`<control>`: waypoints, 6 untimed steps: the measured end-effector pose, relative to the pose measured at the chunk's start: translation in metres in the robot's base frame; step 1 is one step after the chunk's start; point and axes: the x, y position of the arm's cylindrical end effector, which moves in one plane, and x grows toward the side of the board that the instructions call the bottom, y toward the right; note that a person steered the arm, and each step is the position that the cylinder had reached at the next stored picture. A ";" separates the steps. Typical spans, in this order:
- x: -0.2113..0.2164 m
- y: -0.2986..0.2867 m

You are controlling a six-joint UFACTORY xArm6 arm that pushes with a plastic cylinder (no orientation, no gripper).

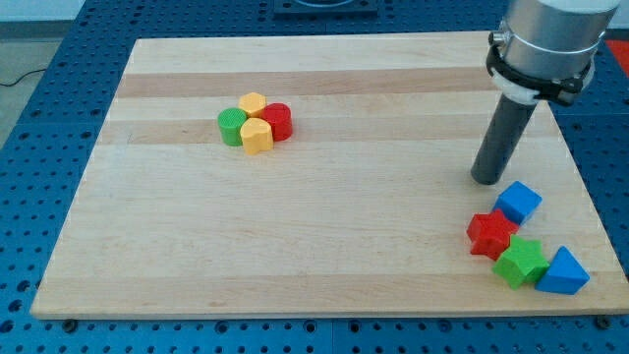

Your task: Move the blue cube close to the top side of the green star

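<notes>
Near the view's lower right corner of the table (pixel 324 246), the blue cube (pixel 518 202) sits turned so a corner points toward the view's bottom; no long axis can be made out. My tip (pixel 487 180) stands just beside its upper left, apart from it, and with no hand fitted, nothing is grasped. Below the cube lie the red star (pixel 490 234), the green star (pixel 521 263) and a blue triangular block (pixel 564 272), while a green, two yellow and a red block (pixel 256 123) cluster at upper left.

Blue cube (pixel 518 202) rests near the board's right edge, corner-on; green star (pixel 520 263) lies below it, apart, near the bottom edge.
</notes>
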 end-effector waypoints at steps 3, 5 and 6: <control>0.029 0.001; 0.042 0.001; 0.041 0.001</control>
